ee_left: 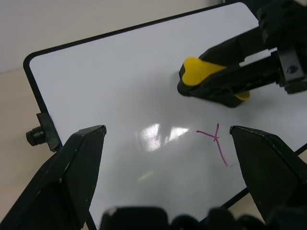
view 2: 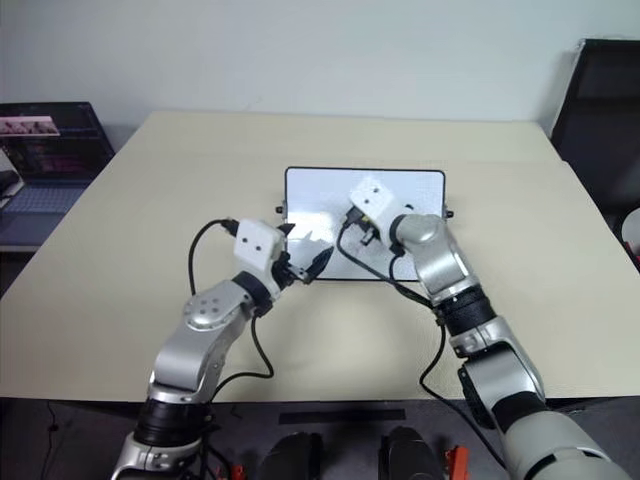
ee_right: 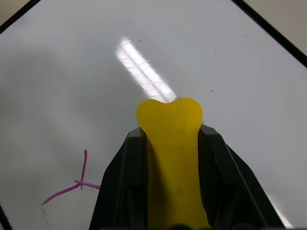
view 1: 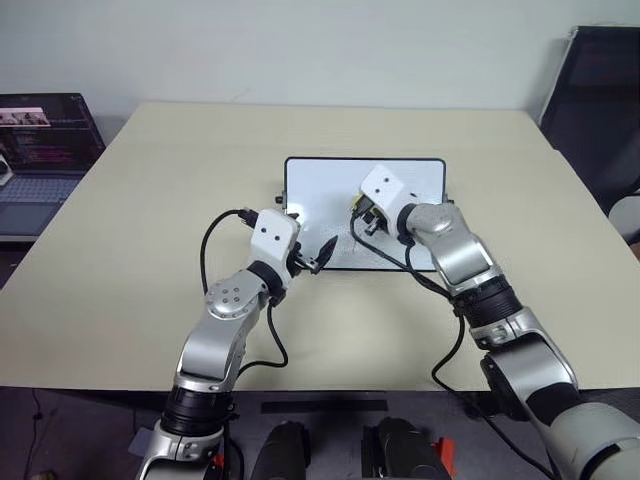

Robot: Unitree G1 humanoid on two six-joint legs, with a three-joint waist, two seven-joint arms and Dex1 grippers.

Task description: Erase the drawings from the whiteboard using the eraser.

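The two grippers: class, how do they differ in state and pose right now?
The left gripper is open and empty; the right gripper is shut on the yellow eraser. The left sits at the whiteboard's near edge; the right is over the middle. Both have two black fingers.

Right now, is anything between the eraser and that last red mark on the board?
Nothing visible is. The eraser, clamped in the right gripper, sits over bare whiteboard beside the one red mark. The left gripper is open at the board's near edge, with a finger on each side of the mark.
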